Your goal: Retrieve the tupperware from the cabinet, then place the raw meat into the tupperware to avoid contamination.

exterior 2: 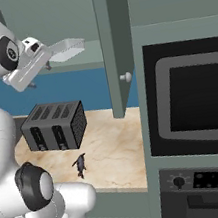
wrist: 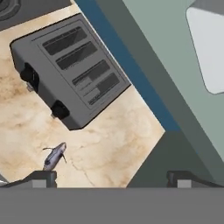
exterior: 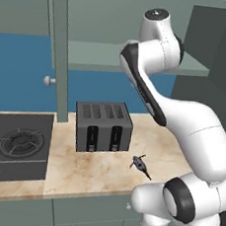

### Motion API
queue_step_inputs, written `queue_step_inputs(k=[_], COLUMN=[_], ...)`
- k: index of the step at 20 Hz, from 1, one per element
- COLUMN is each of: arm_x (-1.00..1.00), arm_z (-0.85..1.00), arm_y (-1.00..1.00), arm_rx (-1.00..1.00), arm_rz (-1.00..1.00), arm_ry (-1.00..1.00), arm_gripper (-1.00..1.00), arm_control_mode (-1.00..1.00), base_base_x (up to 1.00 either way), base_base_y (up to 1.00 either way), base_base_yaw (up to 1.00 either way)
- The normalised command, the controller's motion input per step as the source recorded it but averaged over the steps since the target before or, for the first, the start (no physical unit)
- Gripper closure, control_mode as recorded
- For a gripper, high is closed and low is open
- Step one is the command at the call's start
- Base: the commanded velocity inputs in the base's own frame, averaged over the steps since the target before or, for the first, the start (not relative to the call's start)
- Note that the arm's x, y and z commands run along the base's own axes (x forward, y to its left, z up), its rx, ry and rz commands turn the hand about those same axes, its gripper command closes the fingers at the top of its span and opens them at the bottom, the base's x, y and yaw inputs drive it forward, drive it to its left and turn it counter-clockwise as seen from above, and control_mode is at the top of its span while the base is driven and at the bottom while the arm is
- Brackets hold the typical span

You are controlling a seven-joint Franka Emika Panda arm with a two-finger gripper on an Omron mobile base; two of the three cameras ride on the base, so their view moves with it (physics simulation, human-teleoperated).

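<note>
The cabinet [exterior: 57, 49] stands open, and its grey-green shelf [exterior 2: 92, 58] carries the pale tupperware [exterior 2: 67, 46], which shows as a light rounded corner [wrist: 209, 48] in the hand view. My gripper [exterior 2: 40, 76] hangs open and empty just in front of the shelf, left of the tupperware and high above the toaster, with its fingers pointing down. Its two dark tips [wrist: 42, 177] stand far apart. The raw meat [exterior: 140, 164], a tiny dark lump with a thin tail, lies on the marble counter in front of the toaster [exterior 2: 80, 166] [wrist: 54, 156].
A dark four-slot toaster [exterior: 103, 126] [wrist: 65, 70] sits on the counter [exterior: 93, 172] under the shelf. A black stove [exterior: 14, 146] lies to the left. The open cabinet door [exterior 2: 117, 43] juts out, and a built-in oven [exterior 2: 201, 100] fills the right.
</note>
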Motion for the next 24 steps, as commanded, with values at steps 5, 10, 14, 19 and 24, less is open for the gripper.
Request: queue_step_inputs(k=[5, 10, 14, 19, 24], arm_x=[0.42, 0.07, 0.03, -0.01, 0.0], arm_z=[0.0, 0.0, -0.08, -0.04, 0.04], arm_y=[0.03, 0.01, 0.0, 0.0, 0.0], arm_rx=[-0.13, -0.03, 0.0, -0.01, 0.0], arm_rz=[0.01, 0.0, 0.0, 0.0, 0.0], arm_ry=[-0.08, -0.01, -0.16, -0.22, -0.07], arm_gripper=[-1.0, -1.0, -1.0, -1.0, -1.0], arm_control_mode=[-1.0, -1.0, -1.0, -1.0, -1.0], base_base_x=[0.0, 0.0, 0.0, 0.0, 0.0], base_base_y=[0.0, 0.0, 0.0, 0.0, 0.0], base_base_yaw=[0.0, 0.0, 0.0, 0.0, 0.0])
